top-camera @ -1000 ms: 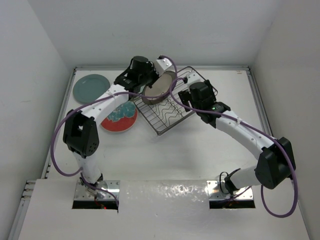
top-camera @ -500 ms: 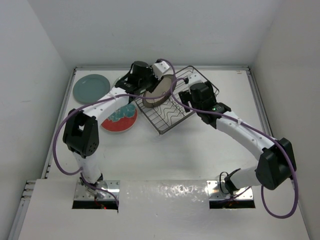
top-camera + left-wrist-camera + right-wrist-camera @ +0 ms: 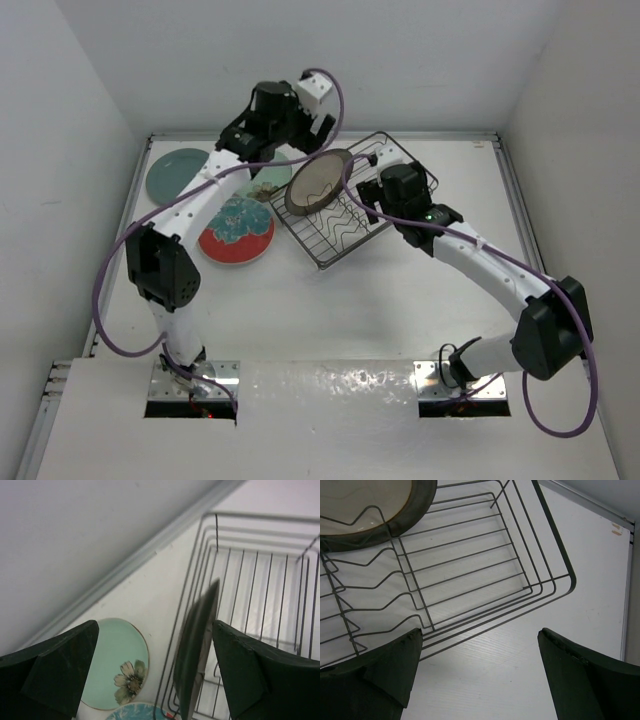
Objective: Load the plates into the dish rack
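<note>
With the cream plate [image 3: 318,180] standing on edge in the dish rack [image 3: 342,240] at upper centre, the left gripper [image 3: 155,645] and right gripper [image 3: 480,670] both gape empty, so the left should lift straight clear without nudging it.

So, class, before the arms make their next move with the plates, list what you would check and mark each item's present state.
1. Cream plate on edge inside dish rack: ok.
2. Left gripper open, off that plate: ok.
3. Right gripper open, empty: ok.
4. Mint plate, red-rimmed plate, dark teal plate loaded: not ok, all lie outside the rack.
5. Cream plate stable enough to stay upright: cannot tell.
</note>
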Action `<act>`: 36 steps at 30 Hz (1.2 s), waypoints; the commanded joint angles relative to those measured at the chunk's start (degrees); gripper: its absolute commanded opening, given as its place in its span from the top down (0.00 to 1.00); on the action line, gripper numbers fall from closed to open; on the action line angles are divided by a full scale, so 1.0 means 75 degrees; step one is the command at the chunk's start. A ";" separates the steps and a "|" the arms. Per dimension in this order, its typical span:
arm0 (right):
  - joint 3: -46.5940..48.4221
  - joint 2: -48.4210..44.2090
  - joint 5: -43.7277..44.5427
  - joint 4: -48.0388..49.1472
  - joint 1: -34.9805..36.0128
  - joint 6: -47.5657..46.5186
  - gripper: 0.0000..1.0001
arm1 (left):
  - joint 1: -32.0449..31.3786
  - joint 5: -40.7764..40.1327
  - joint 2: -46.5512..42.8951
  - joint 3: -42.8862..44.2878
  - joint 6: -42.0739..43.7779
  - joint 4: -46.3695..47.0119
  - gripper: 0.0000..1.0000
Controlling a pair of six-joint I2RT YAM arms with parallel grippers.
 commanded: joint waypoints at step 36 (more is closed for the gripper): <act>0.2624 0.1332 -0.3413 0.0723 -0.0044 0.1029 0.09 | 0.7911 0.2588 0.3165 -0.0268 -0.4237 -0.0718 0.22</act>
